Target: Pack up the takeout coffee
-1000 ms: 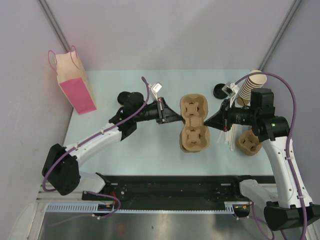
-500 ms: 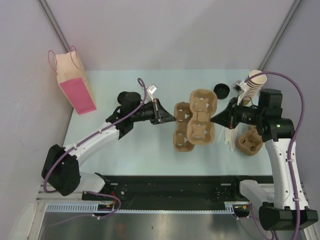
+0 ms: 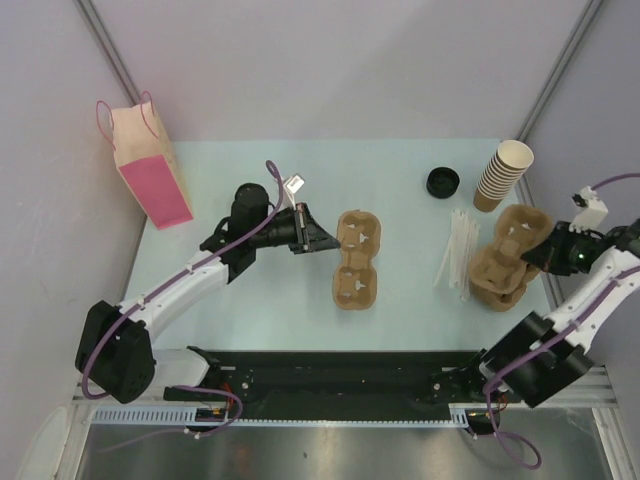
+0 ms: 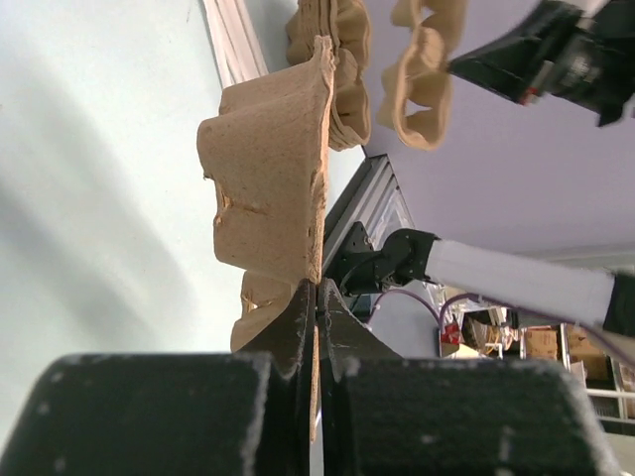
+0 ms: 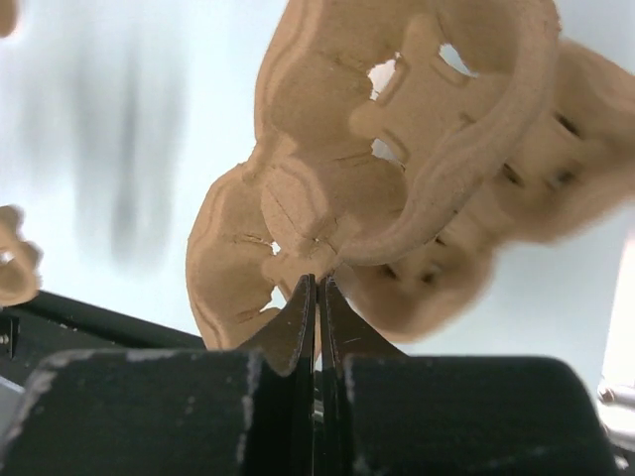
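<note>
Black-lidded takeout coffee (image 3: 443, 182) — well apart from left gripper (image 3: 328, 242), right gripper (image 3: 535, 257)

The left arm (image 3: 190, 285) stretches from its base at the near left corner diagonally out over the desk (image 3: 250, 300), bends at the elbow, and points its wrist to the right. The left gripper (image 3: 328, 243) is level, its jaws pressed tight on the thin rim of a cup carrier (image 3: 358, 258). The right arm (image 3: 590, 300) rises from its base and swings far out to the right, forearm folded back so the wrist aims left. The right gripper (image 3: 538, 254) is pinched just as tight on the edge of a second carrier (image 3: 520, 235).
</note>
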Controlling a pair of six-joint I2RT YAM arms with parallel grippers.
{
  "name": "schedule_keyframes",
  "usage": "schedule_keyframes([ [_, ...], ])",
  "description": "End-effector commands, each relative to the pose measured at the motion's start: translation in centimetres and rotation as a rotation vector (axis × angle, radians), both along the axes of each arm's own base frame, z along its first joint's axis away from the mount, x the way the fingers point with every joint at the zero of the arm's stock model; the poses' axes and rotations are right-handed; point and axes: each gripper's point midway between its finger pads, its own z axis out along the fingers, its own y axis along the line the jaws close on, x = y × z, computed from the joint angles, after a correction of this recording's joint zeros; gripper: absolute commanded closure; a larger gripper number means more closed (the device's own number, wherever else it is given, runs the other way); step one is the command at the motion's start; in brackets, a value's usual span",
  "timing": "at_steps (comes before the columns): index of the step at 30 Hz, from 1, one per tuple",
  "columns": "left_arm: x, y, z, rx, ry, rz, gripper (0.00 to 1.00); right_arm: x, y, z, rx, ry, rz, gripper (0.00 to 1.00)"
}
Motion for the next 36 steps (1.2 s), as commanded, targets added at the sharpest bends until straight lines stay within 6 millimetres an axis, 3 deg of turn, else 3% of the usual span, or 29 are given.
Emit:
schedule_keyframes([
  [1, -0.7, 0.3, 2.7, -0.059, -0.116, -0.048, 1.00, -1.8, -2.1, -1.7, 0.016, 0.071, 0.009, 1.00],
  [6, -0.9, 0.1, 3.2, -0.084, -0.118, -0.074, 1.00, 0.5, -4.7, -3.1, 0.004, 0.054, -0.017, 1.00],
  [12, -0.7, 0.2, 3.8, -0.088, -0.128, -0.078, 1.00, 1.8, -5.2, -4.4, -0.014, 0.072, 0.019, 1.00],
  [29, -0.2, 0.0, 3.7, -0.075, -0.113, -0.074, 1.00, 2.1, -7.4, -8.3, 0.027, 0.211, -0.038, 1.00],
  [31, -0.2, 0.0, 3.7, -0.075, -0.113, -0.074, 1.00, 2.0, -7.5, -8.6, 0.028, 0.229, -0.041, 0.90],
  [32, -0.2, 0.0, 3.6, -0.075, -0.110, -0.072, 1.00, 1.8, -7.6, -8.9, 0.030, 0.247, -0.051, 0.78],
  [36, 0.0, 0.1, 3.6, -0.076, -0.107, -0.067, 1.00, 1.6, -7.8, -8.5, 0.020, 0.246, -0.078, 0.49],
])
